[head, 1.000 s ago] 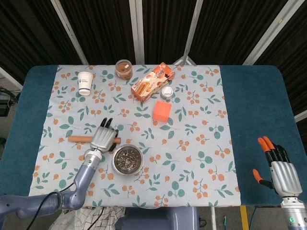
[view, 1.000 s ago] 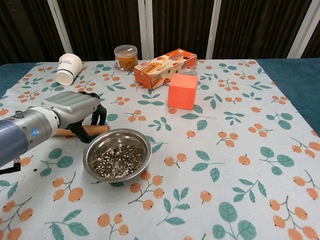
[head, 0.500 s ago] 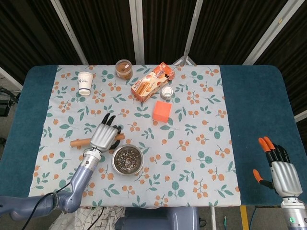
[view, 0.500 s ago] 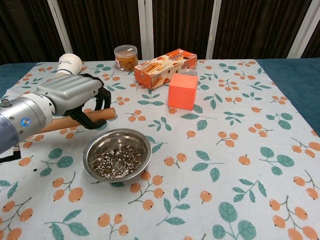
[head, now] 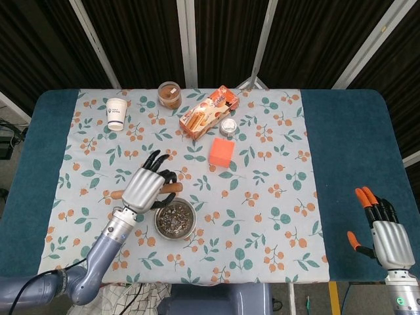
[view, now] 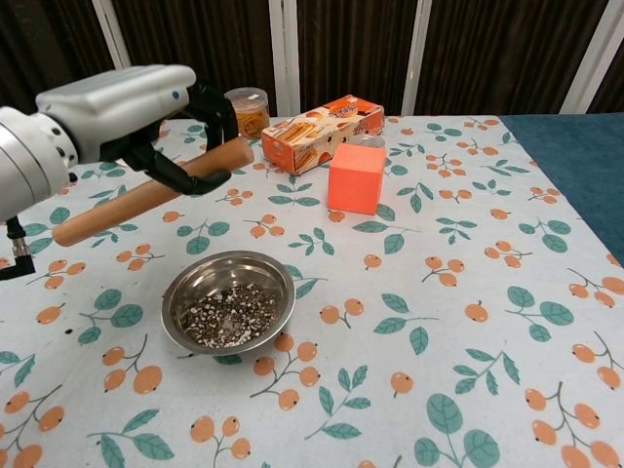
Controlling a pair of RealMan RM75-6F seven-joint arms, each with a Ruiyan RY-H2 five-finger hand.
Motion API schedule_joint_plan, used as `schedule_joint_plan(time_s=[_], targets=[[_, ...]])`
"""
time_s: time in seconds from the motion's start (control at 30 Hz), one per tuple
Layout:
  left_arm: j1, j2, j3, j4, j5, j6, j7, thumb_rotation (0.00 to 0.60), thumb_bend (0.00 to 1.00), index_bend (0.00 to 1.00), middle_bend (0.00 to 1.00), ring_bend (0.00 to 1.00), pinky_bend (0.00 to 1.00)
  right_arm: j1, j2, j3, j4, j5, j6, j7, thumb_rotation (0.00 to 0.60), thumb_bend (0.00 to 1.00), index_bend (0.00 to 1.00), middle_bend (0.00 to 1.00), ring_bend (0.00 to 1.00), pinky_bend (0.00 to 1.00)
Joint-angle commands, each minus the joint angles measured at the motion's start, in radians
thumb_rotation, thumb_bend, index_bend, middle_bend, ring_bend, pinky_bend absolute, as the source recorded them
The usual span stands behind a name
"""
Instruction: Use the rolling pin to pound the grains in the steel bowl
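My left hand [head: 146, 188] [view: 136, 112] grips a wooden rolling pin [view: 146, 196] [head: 172, 188] near one end and holds it in the air, tilted, above and to the left of the steel bowl [view: 228, 310] [head: 174, 218]. The bowl stands on the patterned cloth with dark and pale grains [view: 226, 321] lying in its bottom. In the head view the hand covers most of the pin. My right hand [head: 386, 230] hangs at the lower right of the head view, over the bare blue table, fingers apart and holding nothing.
An orange cube [view: 357, 178] [head: 222, 152], a snack box [view: 322, 132] [head: 209, 111], a small tin [head: 228, 126], a clear jar [view: 246, 111] [head: 170, 94] and a paper cup [head: 116, 113] stand on the far half of the cloth. Bare blue table [head: 348, 151] lies to the right.
My left hand has lifted the rolling pin off the cloth and raised it higher, shifting it slightly toward the bowl. The right hand has stayed put.
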Motion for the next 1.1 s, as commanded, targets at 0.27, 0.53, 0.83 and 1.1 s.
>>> schedule_joint_plan(time_s=[0.27, 0.53, 0.83, 1.1], targets=[[0.045, 0.015, 0.01, -0.14, 0.189, 0.077, -0.339, 0.6, 0.81, 0.62, 0.61, 0.13, 0.02, -0.004, -0.002, 0.002, 0.0, 0.003, 0.007, -0.003, 0.6, 0.37, 0.0, 0.0, 0.0, 0.0], [0.063, -0.039, 0.009, -0.076, 0.226, 0.107, -0.567, 0.6, 0.81, 0.62, 0.62, 0.15, 0.06, -0.003, -0.003, 0.003, 0.001, 0.007, 0.002, -0.003, 0.6, 0.37, 0.0, 0.0, 0.0, 0.0], [0.078, -0.092, 0.033, 0.047, 0.253, 0.117, -0.747, 0.6, 0.81, 0.62, 0.63, 0.15, 0.06, -0.001, -0.003, 0.003, 0.001, 0.007, -0.003, 0.0, 0.6, 0.37, 0.0, 0.0, 0.0, 0.0], [0.072, -0.135, 0.026, 0.126, 0.288, 0.131, -0.856, 0.6, 0.81, 0.62, 0.63, 0.15, 0.07, 0.001, -0.003, 0.002, 0.001, 0.006, -0.007, 0.0, 0.6, 0.37, 0.0, 0.0, 0.0, 0.0]])
